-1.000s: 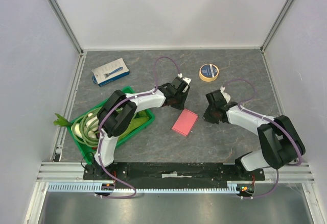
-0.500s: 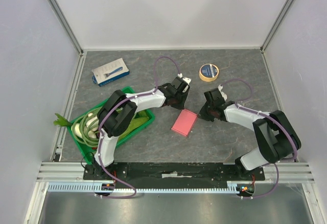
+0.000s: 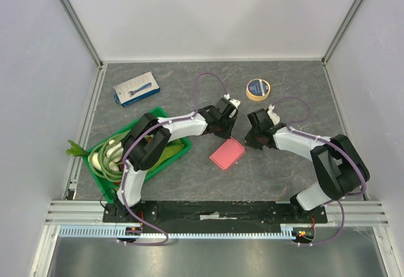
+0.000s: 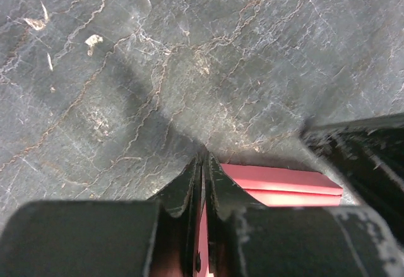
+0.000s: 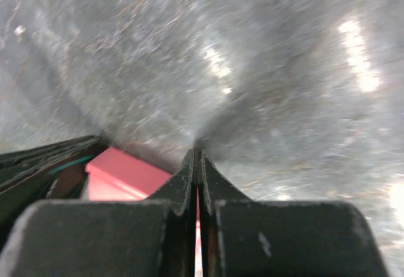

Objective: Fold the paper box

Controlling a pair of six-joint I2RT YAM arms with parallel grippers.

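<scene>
Paper box (image 3: 227, 154): lying flat and pink around the middle of the tabletop (image 3: 297, 88), well clear of every edge, its far end just under both wrists.
Left gripper (image 4: 203, 162): down at the box's far-left corner, fingers drawn nearly together with only a thin slit between them. Pink shows through that slit, but whether card is actually pinched there, I cannot tell.
Right gripper (image 5: 197, 157): fully closed, nothing visibly in it, tips low at the box's far-right corner, with pink card just to its left.
Step in hand: looks like both arms are working the far end of the card, one steadying while the other nudges an edge or flap. That's my read.
Doing it well: keep one tip pressing the card flat so it can't skid on the smooth tabletop. Push the flap along its crease, not across it. Go slowly and keep the tips low.
Risk: thin card buckles easily, and with the wrists this close together they could bump.
</scene>
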